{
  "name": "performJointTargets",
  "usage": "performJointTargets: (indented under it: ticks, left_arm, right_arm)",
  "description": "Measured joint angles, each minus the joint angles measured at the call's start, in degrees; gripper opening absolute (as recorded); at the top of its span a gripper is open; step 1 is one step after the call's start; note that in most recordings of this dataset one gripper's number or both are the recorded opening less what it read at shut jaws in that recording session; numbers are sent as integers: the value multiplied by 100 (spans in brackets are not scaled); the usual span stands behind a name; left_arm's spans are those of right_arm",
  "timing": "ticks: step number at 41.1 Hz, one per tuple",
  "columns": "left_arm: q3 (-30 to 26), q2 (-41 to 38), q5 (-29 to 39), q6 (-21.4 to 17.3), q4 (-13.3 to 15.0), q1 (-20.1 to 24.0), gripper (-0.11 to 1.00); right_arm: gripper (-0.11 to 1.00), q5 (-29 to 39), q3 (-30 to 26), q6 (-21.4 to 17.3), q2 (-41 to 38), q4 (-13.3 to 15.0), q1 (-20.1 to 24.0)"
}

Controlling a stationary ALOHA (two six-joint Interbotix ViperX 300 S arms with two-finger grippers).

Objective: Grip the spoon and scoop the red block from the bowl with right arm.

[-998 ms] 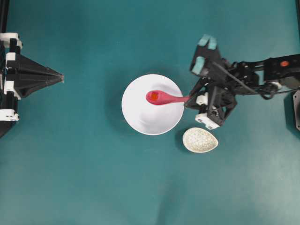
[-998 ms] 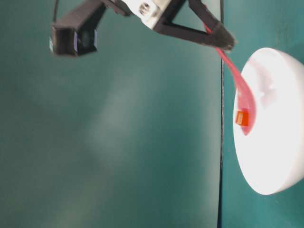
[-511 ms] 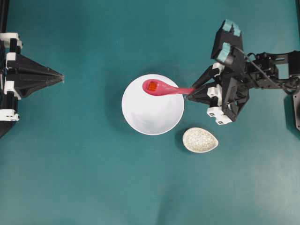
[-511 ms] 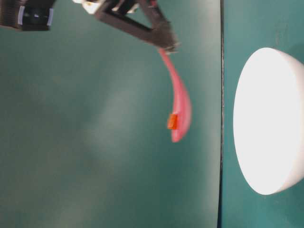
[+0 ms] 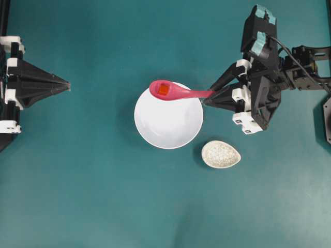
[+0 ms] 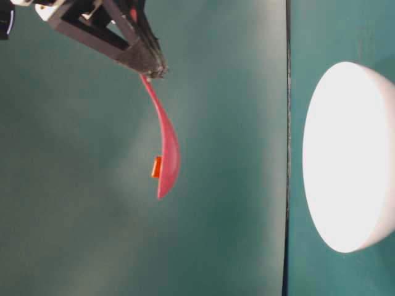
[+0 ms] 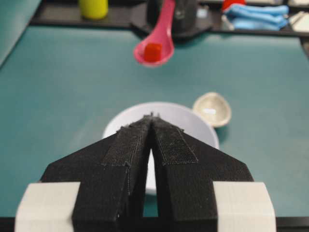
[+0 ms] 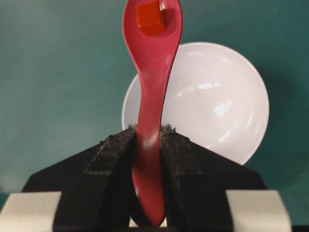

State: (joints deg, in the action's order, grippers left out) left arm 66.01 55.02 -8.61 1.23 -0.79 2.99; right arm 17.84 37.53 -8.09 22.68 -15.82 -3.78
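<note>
The red block (image 5: 163,90) sits in the scoop of the spoon (image 5: 178,92), lifted clear of the bowl (image 5: 168,121) — from the table-level view the spoon hangs well above the white rim, nothing touching. Going left to right across the table: the left gripper (image 5: 66,85) is parked far off at the edge, its jaws pressed together and empty, pointing toward the middle; then the bowl, with nothing in it now; then the spoon's scoop over the bowl's far rim, the handle running out rightward along its long axis into the right gripper (image 5: 205,98), whose jaws are clamped on the handle's end. So the block lies to the left of the gripping fingers, out at the far tip of the spoon, and the right arm (image 5: 269,77) is by far the nearer one. A speckled beige dish (image 5: 221,154) rests just beside the bowl, below the gripper. To my eye the scoop is essentially done — what matters next is keeping the spoon level, since the block rides loose near the scoop's end and could slide off if the handle tips.
</note>
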Motion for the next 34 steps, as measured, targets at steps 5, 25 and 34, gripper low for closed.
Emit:
performJointTargets:
  ticks: [5,25,34]
  left_arm:
    - [9,0,0,9,9,0,0]
    - [9,0,0,0,0,0,0]
    - [9,9,0,0,9,0,0]
  right_arm:
    - [21,18,0,9,18,0,-9]
    - [21,18,0,18,79,79,-44]
    - [21,9,0,26,79,141,-88]
